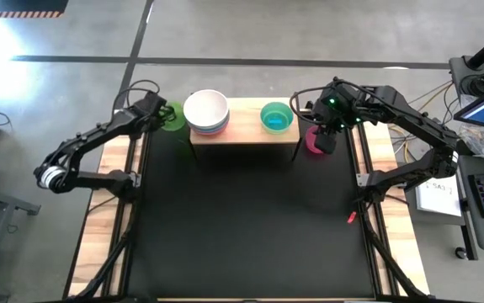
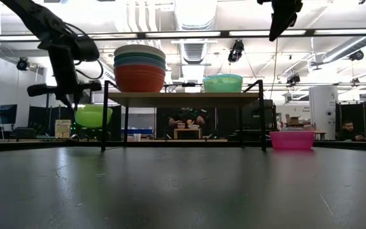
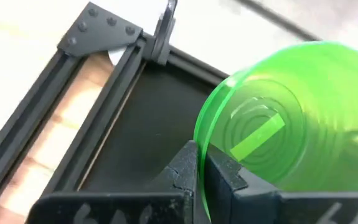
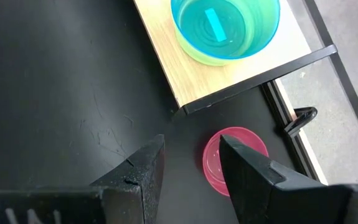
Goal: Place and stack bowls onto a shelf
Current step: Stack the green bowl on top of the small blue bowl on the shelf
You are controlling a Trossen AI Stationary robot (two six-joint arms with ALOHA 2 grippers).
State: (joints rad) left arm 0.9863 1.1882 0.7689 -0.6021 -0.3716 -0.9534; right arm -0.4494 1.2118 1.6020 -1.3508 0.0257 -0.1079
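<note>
Overhead, the left gripper (image 1: 162, 114) sits at the left end of the shelf (image 1: 246, 133), pinching the rim of the green bowl (image 1: 174, 118). A stack of larger bowls (image 1: 206, 112) with the cream white one on top stands on the shelf's left part, and a blue bowl nested in a yellow one (image 1: 276, 117) stands toward its right. The right gripper (image 1: 325, 140) hangs over the pink bowl (image 1: 313, 141), which lies on the black tabletop (image 1: 250, 227) just off the shelf's right end.

Level with the table, the green bowl (image 2: 93, 116) is lifted clear of the tabletop — below shelf height, beside the left legs. The stack (image 2: 139, 69) shows red at the bottom; the pink bowl (image 2: 291, 140) rests outside the right legs.

At the left wrist, the fingers (image 3: 185, 177) are clamped on the green bowl's (image 3: 291, 124) edge.

At the right wrist, the fingers (image 4: 142, 169) stand apart (holding nothing), with the pink bowl (image 4: 216, 163) below them.
</note>
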